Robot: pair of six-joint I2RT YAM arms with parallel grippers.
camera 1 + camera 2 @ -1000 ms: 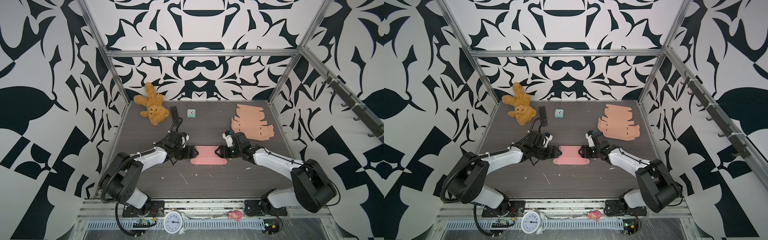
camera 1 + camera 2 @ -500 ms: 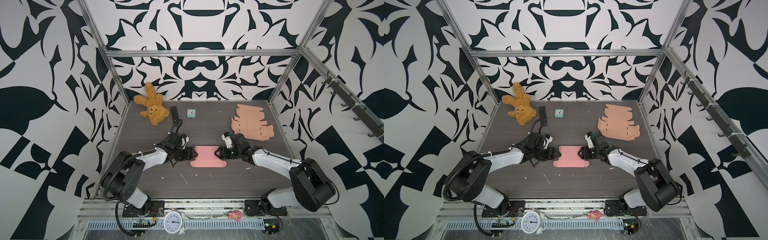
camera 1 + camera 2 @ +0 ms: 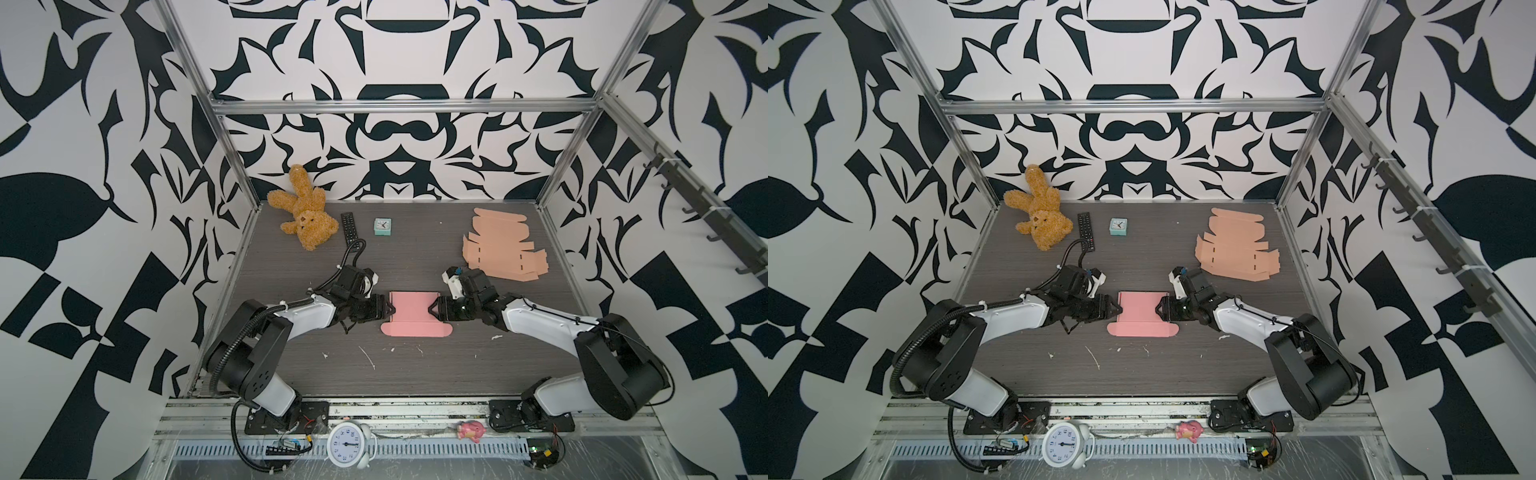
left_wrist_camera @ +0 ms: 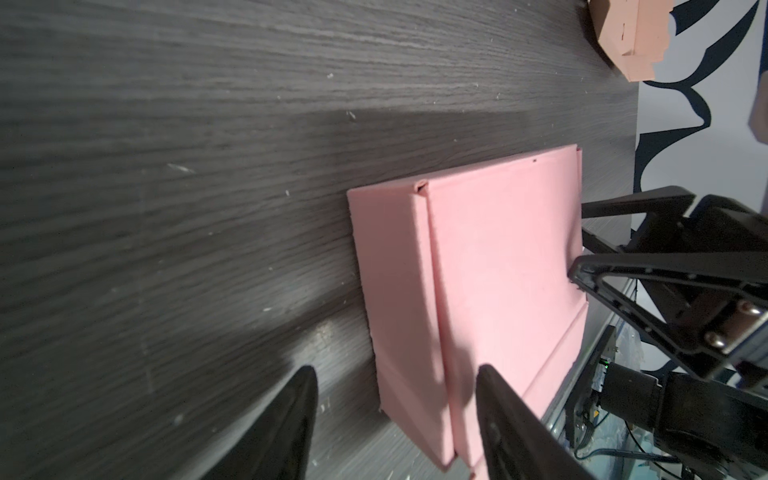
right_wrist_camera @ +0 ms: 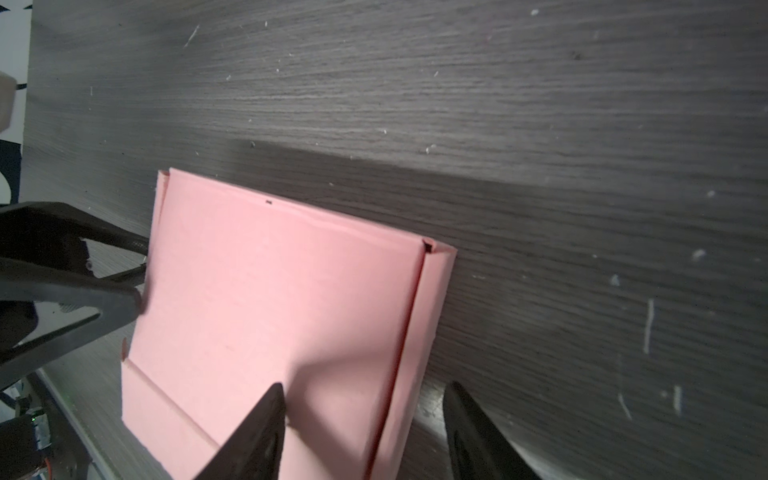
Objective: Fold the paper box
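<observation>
The partly folded pink paper box (image 3: 413, 316), with a creased strip along each short side, lies flat at the middle of the frame in both top views. It rests on a dark grey wood-grain bench (image 3: 415, 374) flecked with white scraps. A stack of tan cardboard blanks (image 3: 503, 249) sits toward the upper right. A brown teddy bear (image 3: 305, 216), a black remote (image 3: 350, 228) and a small teal clock (image 3: 382, 227) lie at the upper left. Black-and-white patterned walls enclose the bench. Both arms reach in low from the lower corners. The left gripper (image 3: 388, 311) and the right gripper (image 3: 434, 309) meet the box's opposite ends, each with jaws parted astride a side strip.
</observation>
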